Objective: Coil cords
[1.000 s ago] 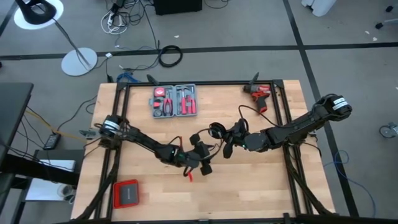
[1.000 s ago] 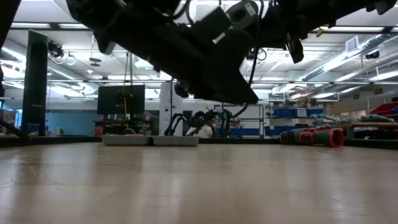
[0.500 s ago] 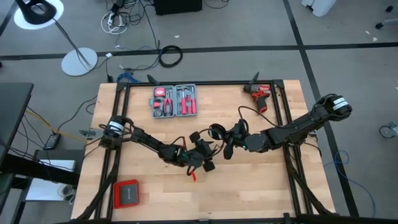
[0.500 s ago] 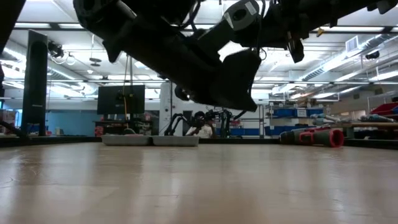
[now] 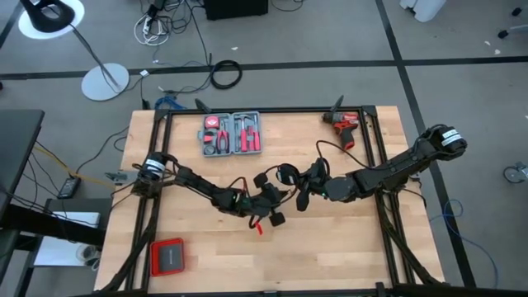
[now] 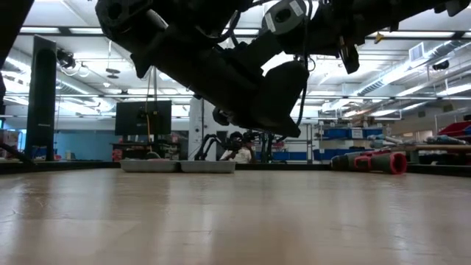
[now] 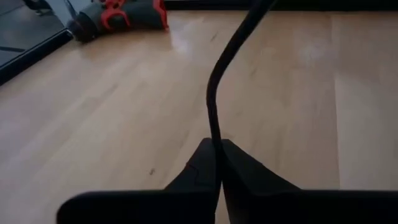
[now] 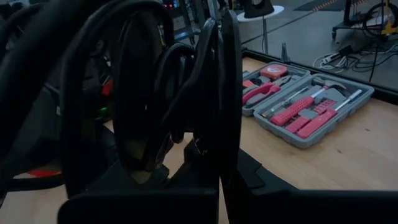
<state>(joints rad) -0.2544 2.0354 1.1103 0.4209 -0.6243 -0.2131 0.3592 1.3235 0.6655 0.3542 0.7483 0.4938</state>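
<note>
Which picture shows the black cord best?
The right wrist view: the black cord fills it as stacked loops in the right pincer. The left wrist view shows one strand pinched by the left pincer. From above it is a small tangle; the low view barely shows it.

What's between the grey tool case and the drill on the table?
Only bare wood: in the high view, nothing lies between the grey tool case and the drill.

The left arm is reaching low across the table toward its middle; the left gripper is hanging just above the wood, its fingers pressing together on the cable; the right arm is stretching in from the far right edge; the right gripper is sitting closed around cable loops, close beside the left one.
</note>
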